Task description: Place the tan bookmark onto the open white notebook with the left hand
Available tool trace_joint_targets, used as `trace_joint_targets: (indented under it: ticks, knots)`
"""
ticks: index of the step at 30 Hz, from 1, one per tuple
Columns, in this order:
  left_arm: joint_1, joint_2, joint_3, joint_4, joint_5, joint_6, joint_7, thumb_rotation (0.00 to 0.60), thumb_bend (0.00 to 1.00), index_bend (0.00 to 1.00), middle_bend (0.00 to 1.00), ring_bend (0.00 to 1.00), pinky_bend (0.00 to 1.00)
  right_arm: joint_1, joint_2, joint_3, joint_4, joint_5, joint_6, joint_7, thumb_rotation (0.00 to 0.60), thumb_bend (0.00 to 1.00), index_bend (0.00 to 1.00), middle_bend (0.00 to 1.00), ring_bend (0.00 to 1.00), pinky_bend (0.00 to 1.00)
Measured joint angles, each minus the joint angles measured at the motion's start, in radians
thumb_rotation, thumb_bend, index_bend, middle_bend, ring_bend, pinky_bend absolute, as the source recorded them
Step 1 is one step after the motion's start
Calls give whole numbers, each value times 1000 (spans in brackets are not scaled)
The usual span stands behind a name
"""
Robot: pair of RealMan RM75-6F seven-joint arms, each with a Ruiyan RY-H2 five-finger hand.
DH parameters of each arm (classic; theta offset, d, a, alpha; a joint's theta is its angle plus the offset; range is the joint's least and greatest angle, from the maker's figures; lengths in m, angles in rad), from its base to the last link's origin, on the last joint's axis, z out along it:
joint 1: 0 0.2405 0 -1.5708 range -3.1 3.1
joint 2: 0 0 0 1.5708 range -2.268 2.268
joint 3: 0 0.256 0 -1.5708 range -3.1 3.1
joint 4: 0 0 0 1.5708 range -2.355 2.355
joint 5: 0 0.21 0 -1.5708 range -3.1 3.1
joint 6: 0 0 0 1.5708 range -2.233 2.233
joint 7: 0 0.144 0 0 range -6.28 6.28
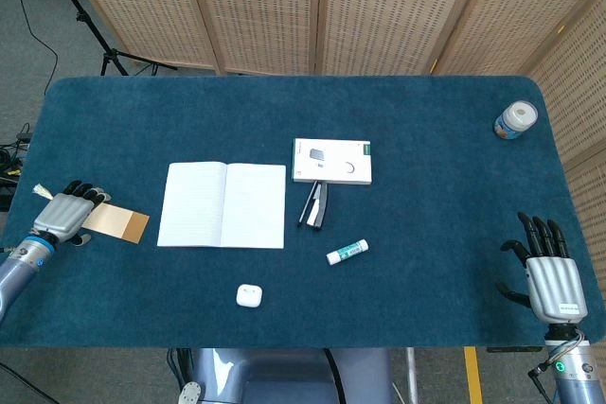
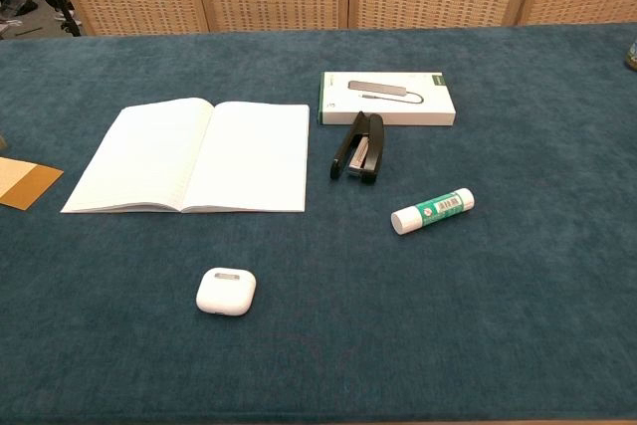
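The tan bookmark (image 1: 121,224) (image 2: 27,183) lies flat on the blue table, left of the open white notebook (image 1: 222,205) (image 2: 189,156). My left hand (image 1: 62,216) sits at the table's left edge with its dark fingers over the bookmark's left end. The frames do not show whether it grips the bookmark. My right hand (image 1: 551,274) rests at the near right corner, fingers spread, holding nothing. Only a fingertip of my left hand shows in the chest view.
A white box (image 1: 331,161), a black stapler (image 1: 315,204), a glue stick (image 1: 347,252) and a white earbud case (image 1: 249,295) lie right of and below the notebook. A small can (image 1: 516,120) stands at the far right corner.
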Motion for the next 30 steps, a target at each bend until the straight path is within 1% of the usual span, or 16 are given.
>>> trace_joint_targets:
  ticks: [7,19,30]
  knots:
    - [-1,-10,-2,15,-5,1,-5,600,243,190,200,88,58,1,-3,1,5,3,-2,1,600,131,382,63,0,0]
    - [0,-23,0,20,-8,-4,-6,600,275,190,200,88,58,0,-3,2,5,2,2,1,600,131,382,63,0,0]
    - [-3,-23,2,16,-11,-14,-4,600,339,196,199,88,58,1,-6,2,10,2,2,2,600,131,382,63,0,0]
